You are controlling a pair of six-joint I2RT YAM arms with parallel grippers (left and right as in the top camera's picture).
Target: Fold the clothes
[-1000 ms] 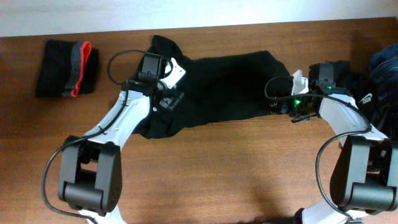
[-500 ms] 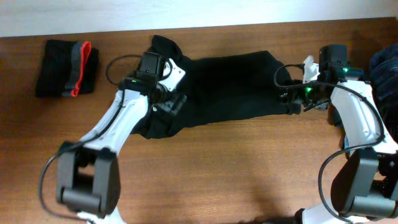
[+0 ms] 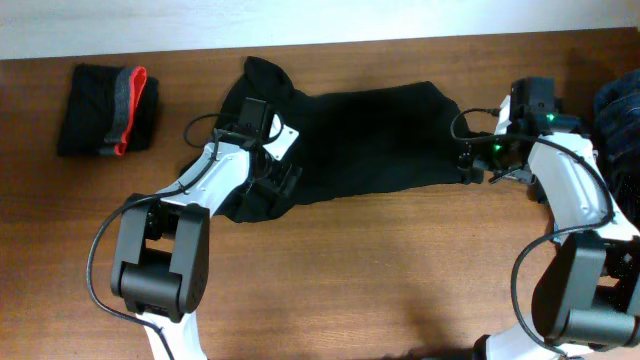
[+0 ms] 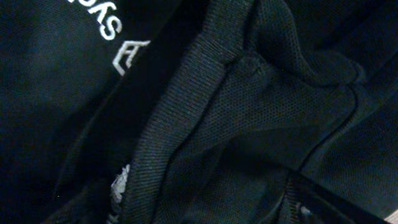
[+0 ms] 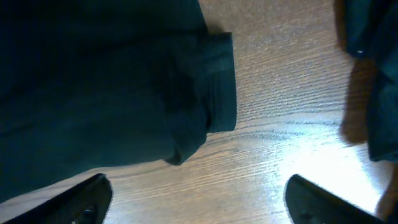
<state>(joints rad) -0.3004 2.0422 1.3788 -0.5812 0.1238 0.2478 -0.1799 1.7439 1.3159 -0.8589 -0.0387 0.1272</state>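
A large black short-sleeved shirt (image 3: 370, 135) lies spread across the back middle of the wooden table (image 3: 380, 270). My left gripper (image 3: 278, 175) is pressed down into the shirt's left part. The left wrist view is filled by the black fabric (image 4: 261, 112), with a ribbed collar band and white logo letters (image 4: 115, 37); the fingers are hidden in the cloth. My right gripper (image 3: 470, 165) is just off the shirt's right sleeve. In the right wrist view its fingers (image 5: 199, 199) are wide apart over bare wood, empty, with the sleeve hem (image 5: 214, 81) just ahead.
A folded black garment with a grey and red band (image 3: 105, 108) lies at the back left. A heap of dark blue and black clothes (image 3: 618, 110) sits at the right edge and shows in the right wrist view (image 5: 373, 93).
My left wrist has shifted a little towards the front and right over the shirt. My right arm has swung outward to the right. The shirt lies about as before.
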